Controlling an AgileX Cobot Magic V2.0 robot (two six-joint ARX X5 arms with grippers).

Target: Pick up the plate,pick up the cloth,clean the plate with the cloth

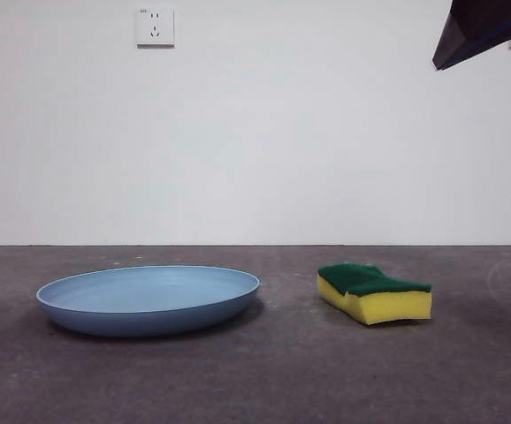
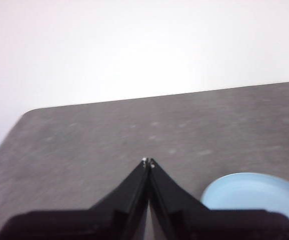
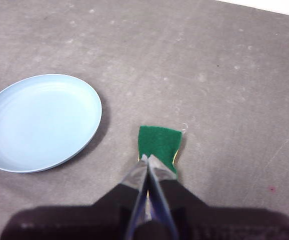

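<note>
While the left arm is moving and the right arm is waiting above, the plate (image 1: 148,299) is lying flat at the tabletop's (image 1: 264,371) nine o'clock side; it is looking light, stiff and smooth, so its thin raised rim is probably the best hold. At three o'clock, well apart from it, the sponge (image 1: 375,293) is sitting green face up, soft and easy to squeeze by its yellow sides. Left gripper (image 2: 148,162) and right gripper (image 3: 148,158) are both pinched closed and empty. A white wall with a socket (image 1: 155,26) is standing behind the grey, speckled surface.

A wide, shallow light-blue plate (image 1: 148,299) is seen lying flat on the grey surface (image 1: 264,380); a yellow sponge (image 1: 375,294), green scouring layer upward, is set apart beside it.
</note>
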